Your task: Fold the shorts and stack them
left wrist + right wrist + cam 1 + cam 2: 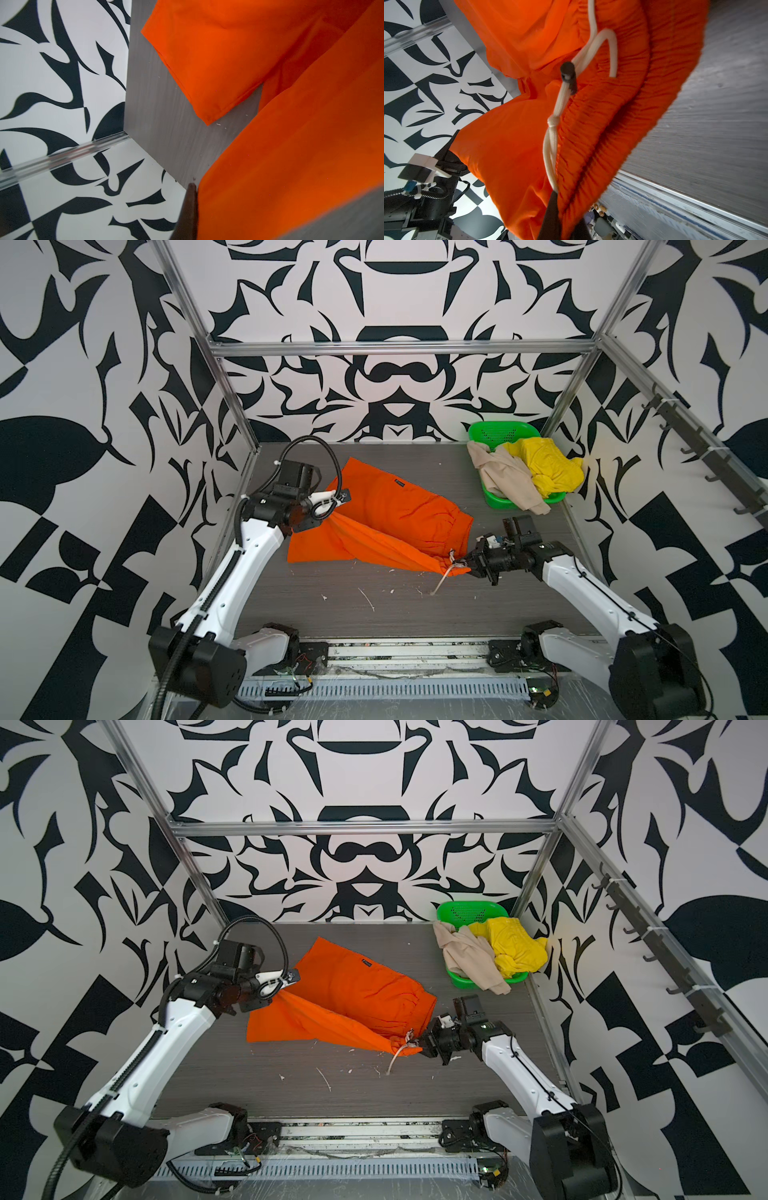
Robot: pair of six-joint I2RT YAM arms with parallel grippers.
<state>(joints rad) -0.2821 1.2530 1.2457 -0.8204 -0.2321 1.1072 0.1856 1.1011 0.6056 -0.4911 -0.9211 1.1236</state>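
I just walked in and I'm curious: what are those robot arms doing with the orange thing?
Both arms are holding the orange shorts. The left gripper pinches one edge, and the right gripper pinches the waistband near the white drawstring. Part of the cloth is pulled tight between them and the rest lies on the table, so the shorts are not yet neatly folded. The beige shorts and yellow shorts sit crumpled in the green basket at the back.

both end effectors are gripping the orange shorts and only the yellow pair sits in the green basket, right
Not quite. The green basket holds two pairs, the yellow shorts and the beige shorts, as both top views show. The rest stands: the left end effector and the right end effector are both shut on the orange shorts.
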